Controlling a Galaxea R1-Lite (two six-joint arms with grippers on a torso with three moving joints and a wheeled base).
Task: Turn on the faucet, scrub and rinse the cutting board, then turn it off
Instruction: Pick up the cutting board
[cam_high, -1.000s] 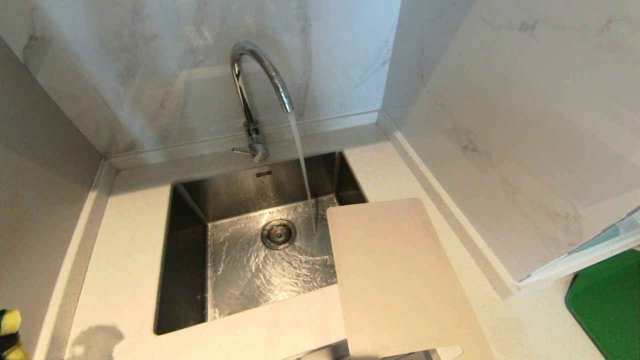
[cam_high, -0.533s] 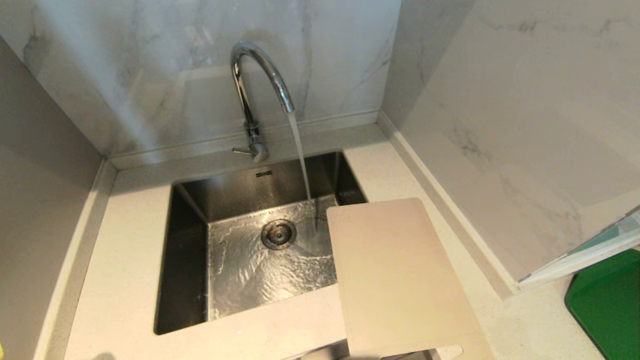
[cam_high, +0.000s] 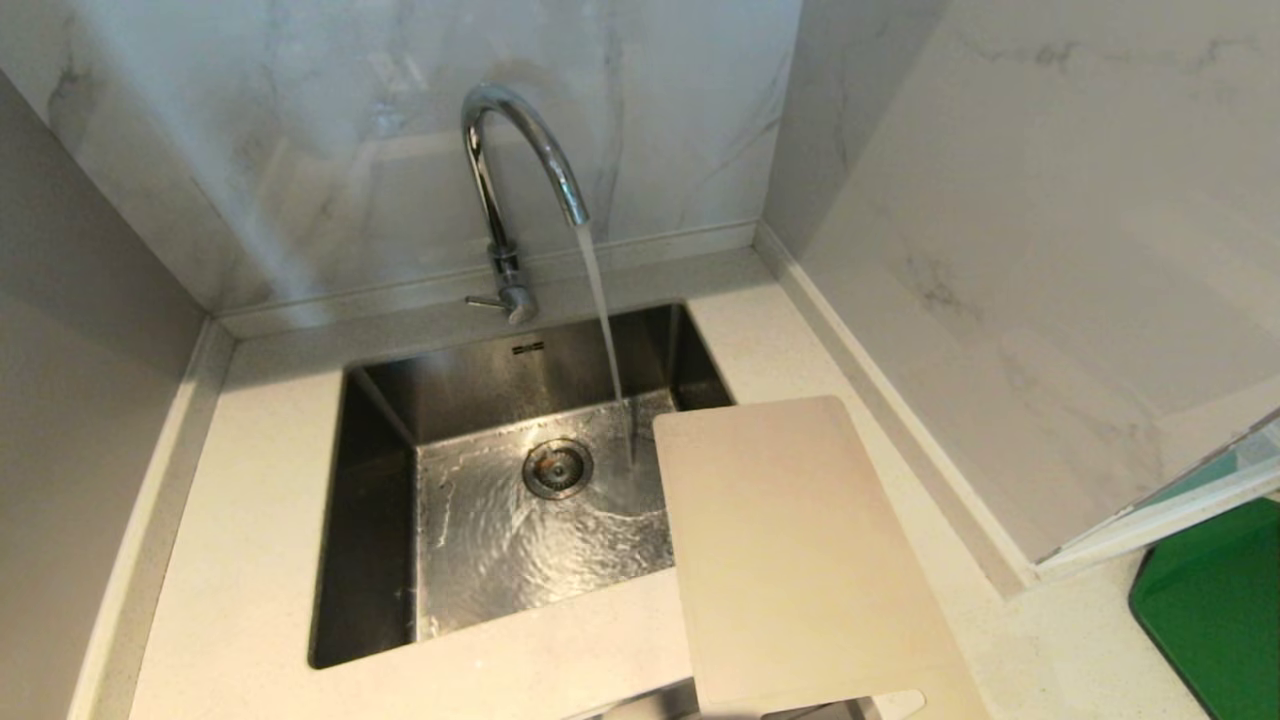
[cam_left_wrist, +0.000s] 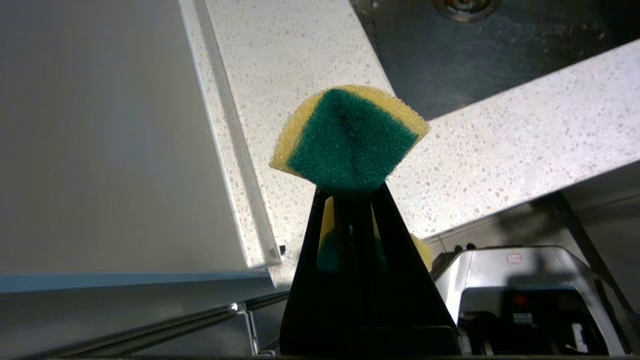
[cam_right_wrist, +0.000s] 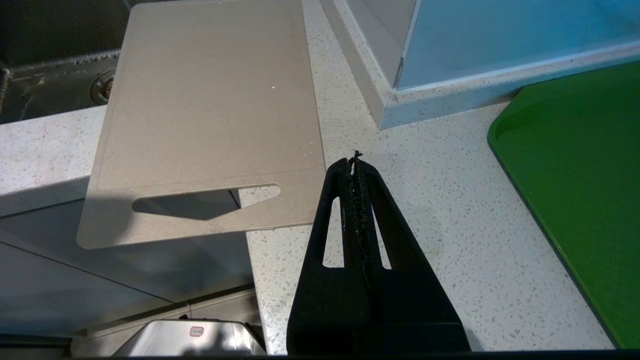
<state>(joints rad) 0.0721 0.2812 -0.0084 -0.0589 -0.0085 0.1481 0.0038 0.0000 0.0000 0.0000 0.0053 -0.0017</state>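
While water pours from the chrome gooseneck faucet (cam_high: 512, 190) at twelve o'clock in the head view, the first step of the task looks done: the stream falls into the steel sink (cam_high: 380, 520) and swirls round the drain (cam_high: 557, 467) at its centre. The pale cutting board (cam_high: 800, 560) lies at about four o'clock from the drain, flat, one far corner jutting over the sink's right rim, most of it on the speckled counter (cam_high: 250, 480), and its slotted handle end hanging past the counter's near edge. The stream lands just beside the board, not on it, and the board's face shows no suds or wet sheen that I can make out, so scrubbing, rinsing and shutting the tap off appear still to come.

Neither arm shows in the head view. The left pincer (cam_left_wrist: 350, 192) pinches a yellow sponge with a green scouring face (cam_left_wrist: 348, 140), held above the counter near the sink's corner. The right pincer (cam_right_wrist: 355, 162) is pressed together and empty, above the counter between the board's handle end and a dark green mat (cam_right_wrist: 580, 190).
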